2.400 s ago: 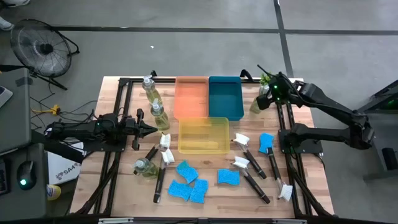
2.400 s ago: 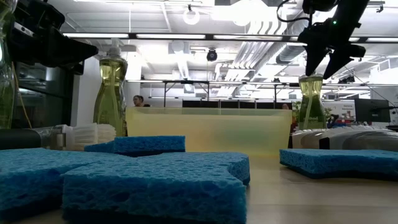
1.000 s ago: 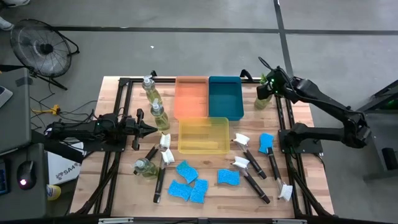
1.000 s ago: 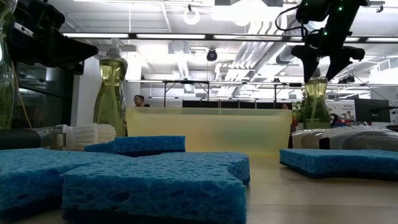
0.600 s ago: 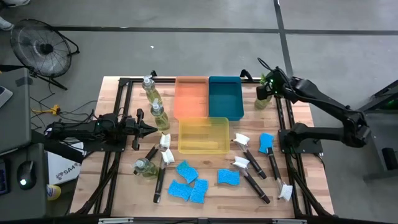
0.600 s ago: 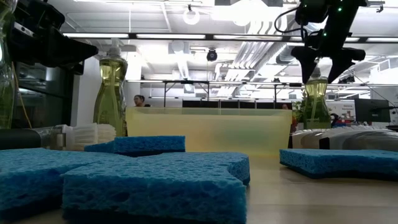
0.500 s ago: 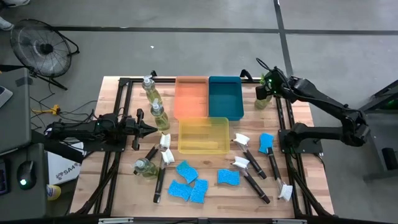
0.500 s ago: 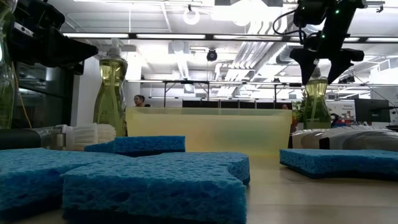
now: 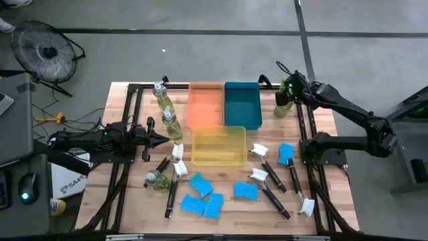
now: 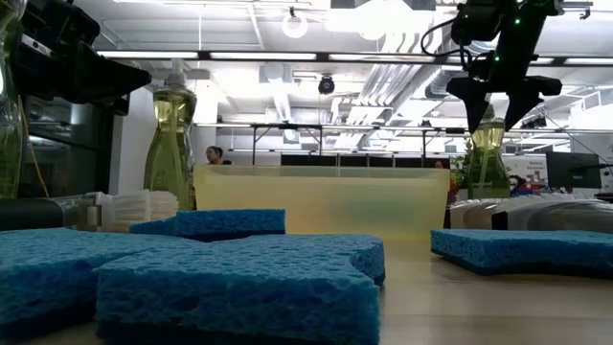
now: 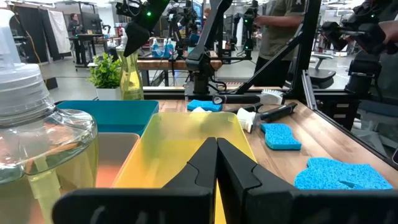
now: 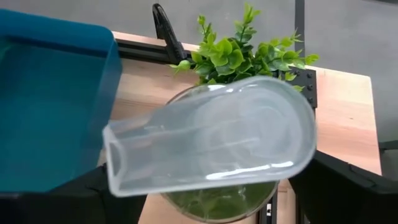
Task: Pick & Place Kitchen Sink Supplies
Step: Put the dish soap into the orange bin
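Observation:
A clear bottle of yellowish soap (image 9: 281,109) stands upright on its base at the table's far right, beside a small green plant (image 12: 239,46). My right gripper (image 9: 287,94) hangs above it, pointing down and open. Its fingers stand on either side of the white pump top (image 12: 211,143) without visibly touching it, as the low view (image 10: 493,120) also shows. My left gripper (image 9: 162,139) waits level at the table's left, shut (image 11: 216,155), next to another standing bottle (image 9: 171,124).
Orange (image 9: 205,104), teal (image 9: 243,104) and yellow (image 9: 219,146) trays sit mid-table. One more bottle stands at the far left (image 9: 161,97) and one stands near the left (image 9: 155,179). Dish brushes (image 9: 175,174) (image 9: 267,177) and blue sponges (image 9: 200,197) (image 9: 286,152) are scattered along the near side.
My right gripper has shifted slightly toward the table's far edge over the bottle and turned, so its open fingers now straddle the pump top more evenly. The bottle has stayed where it stands.

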### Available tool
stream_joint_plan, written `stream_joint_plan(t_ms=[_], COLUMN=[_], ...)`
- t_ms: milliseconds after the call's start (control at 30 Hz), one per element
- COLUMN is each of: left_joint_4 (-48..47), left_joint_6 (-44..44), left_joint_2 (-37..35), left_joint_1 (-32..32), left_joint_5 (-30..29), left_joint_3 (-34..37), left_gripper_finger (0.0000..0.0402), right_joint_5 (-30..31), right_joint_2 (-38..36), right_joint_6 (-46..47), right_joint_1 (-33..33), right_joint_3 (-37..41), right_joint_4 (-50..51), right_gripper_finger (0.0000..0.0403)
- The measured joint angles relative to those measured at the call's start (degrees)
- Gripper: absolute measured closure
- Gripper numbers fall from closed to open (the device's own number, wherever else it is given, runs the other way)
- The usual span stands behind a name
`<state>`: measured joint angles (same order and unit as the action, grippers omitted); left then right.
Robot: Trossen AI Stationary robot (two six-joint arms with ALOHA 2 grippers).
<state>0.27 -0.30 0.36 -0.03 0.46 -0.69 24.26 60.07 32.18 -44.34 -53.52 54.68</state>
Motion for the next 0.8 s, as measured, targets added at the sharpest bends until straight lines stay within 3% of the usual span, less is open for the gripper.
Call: stream_joint_plan(t_ms=[367, 800], left_joint_4=[0.0, 0.0], left_joint_6=[0.0, 0.0], left_joint_2=[0.0, 0.0], left_joint_1=[0.0, 0.0], left_joint_5=[0.0, 0.0], left_joint_3=[0.0, 0.0], left_gripper_finger=[0.0401, 0.0401], right_joint_5=[-0.5, -0.4], right_joint_2=[0.0, 0.0], right_joint_6=[0.8, 0.2], right_joint_1=[0.0, 0.9], right_joint_3=[0.0, 0.0], right_joint_4=[0.8, 0.6], right_gripper_finger=[0.0123, 0.013])
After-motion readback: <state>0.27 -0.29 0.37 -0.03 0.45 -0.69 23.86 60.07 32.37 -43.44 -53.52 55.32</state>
